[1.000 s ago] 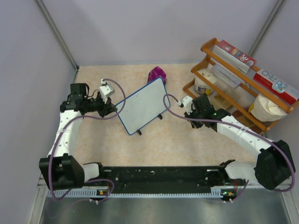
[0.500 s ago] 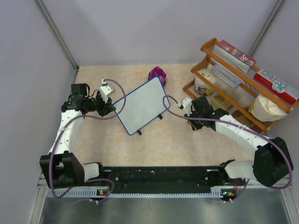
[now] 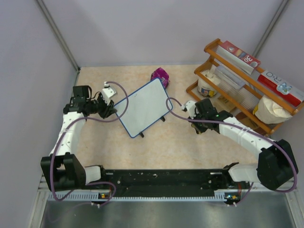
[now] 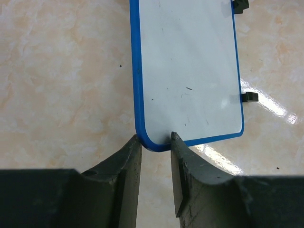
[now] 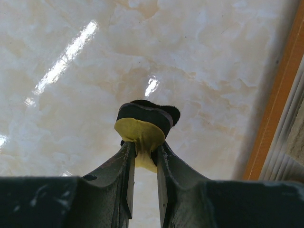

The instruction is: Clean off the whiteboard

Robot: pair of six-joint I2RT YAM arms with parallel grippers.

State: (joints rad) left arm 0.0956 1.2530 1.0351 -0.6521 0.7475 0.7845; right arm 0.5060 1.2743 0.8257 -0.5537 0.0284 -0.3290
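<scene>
The whiteboard (image 3: 143, 107) is a white board with a thin blue frame and two black feet, lying slanted at mid table. In the left wrist view the whiteboard (image 4: 190, 71) shows only a few faint specks. My left gripper (image 3: 112, 111) is opening around its near left corner, and in its own view the left gripper (image 4: 154, 140) has one finger on each side of the blue edge. My right gripper (image 3: 196, 124) is just right of the board, apart from it. In its own view the right gripper (image 5: 145, 145) is shut on the yellow-and-black eraser (image 5: 142, 118), held above the bare table.
A wooden rack (image 3: 237, 90) with boxes and a cup stands at the right, and its orange edge (image 5: 280, 95) is close to my right gripper. A purple object (image 3: 160, 75) lies behind the board. Grey walls close in the left and back.
The whiteboard has stayed where it was. My right gripper, holding the eraser, has moved a little toward the near side.
</scene>
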